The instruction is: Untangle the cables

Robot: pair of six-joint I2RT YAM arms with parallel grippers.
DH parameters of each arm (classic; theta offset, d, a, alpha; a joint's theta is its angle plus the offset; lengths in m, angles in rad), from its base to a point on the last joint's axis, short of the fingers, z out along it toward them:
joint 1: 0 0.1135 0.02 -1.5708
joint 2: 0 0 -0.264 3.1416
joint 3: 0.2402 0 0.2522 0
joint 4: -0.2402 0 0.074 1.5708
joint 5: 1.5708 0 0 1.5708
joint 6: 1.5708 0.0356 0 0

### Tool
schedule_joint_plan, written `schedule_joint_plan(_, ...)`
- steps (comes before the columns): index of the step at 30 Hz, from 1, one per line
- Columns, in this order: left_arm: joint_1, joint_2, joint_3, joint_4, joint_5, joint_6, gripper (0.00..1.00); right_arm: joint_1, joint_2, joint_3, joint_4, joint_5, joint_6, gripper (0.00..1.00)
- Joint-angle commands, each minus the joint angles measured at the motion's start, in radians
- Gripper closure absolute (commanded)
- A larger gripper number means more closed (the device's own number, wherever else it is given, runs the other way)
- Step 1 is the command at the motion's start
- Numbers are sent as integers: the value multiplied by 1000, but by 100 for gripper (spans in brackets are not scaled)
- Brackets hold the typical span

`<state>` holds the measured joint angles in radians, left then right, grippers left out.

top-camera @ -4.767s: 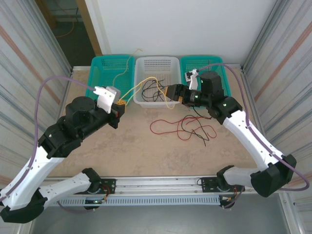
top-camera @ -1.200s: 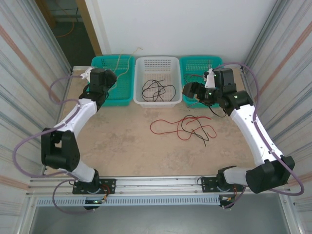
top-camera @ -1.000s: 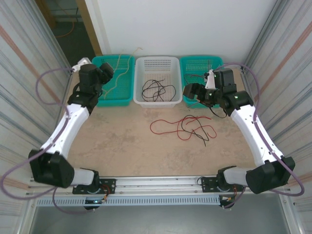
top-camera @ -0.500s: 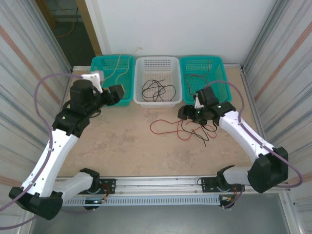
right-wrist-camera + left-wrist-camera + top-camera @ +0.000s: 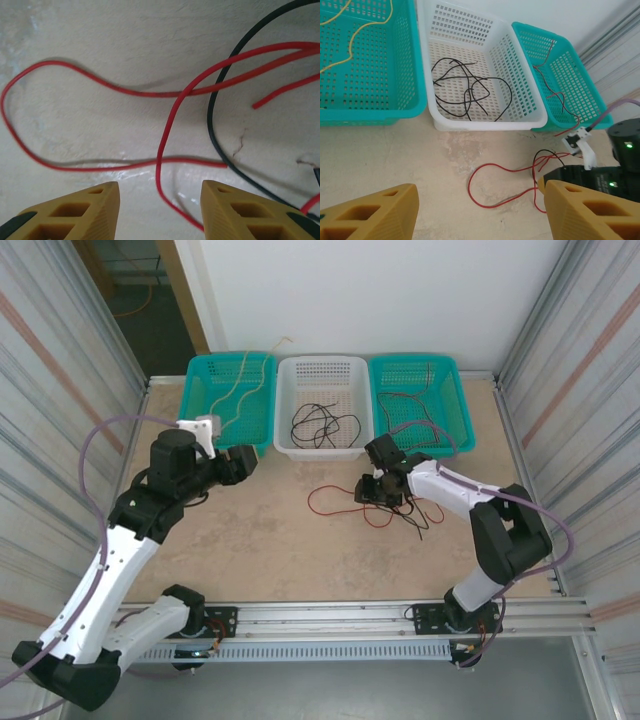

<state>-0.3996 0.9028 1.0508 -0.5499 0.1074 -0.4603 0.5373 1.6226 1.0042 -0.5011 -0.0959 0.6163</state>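
red cable (image 5: 140, 93) looped, crossing black cable (image 5: 210, 115), both flat

- In the top view, the right arm's wrist (image 5: 385, 485) covers the middle of the cables (image 5: 415, 510) on the bench; how they cross beneath it cannot be told.
- The right tool (image 5: 160, 212) is cut by the bottom edge of its wrist view, leaving just the finger ends.
- There the red cable (image 5: 182, 93) runs off the right edge and the black cable (image 5: 210, 115) off the top and lower right, with a red end in view.
- The left tool (image 5: 480, 215) is likewise cut by the bottom edge.
- The yellow cable (image 5: 350, 50) leaves over the top edge; the left teal basket (image 5: 370, 114) is cropped left and top.
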Motion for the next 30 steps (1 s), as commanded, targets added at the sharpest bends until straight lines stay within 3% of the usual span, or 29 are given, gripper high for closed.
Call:
schedule_joint_plan(1, -2, -15, -11, 12, 23, -11, 32, 5, 62, 35, 29, 22, -10, 59)
schedule_joint_plan(4, -4, -7, -7, 28, 34, -17, 32, 14, 99, 45, 42, 20, -10, 68)
schedule_joint_plan(9, -2, 19, 3, 52, 66, -33, 32, 67, 75, 59, 18, 30, -15, 100)
schedule_joint_plan(18, -69, 73, -18, 142, 118, -30, 36, 217, -182, 115, -70, -17, -108, 100)
schedule_joint_plan(30, -251, 192, -68, 271, 118, -78, 33, 240, -332, 266, -92, -204, -166, 100)
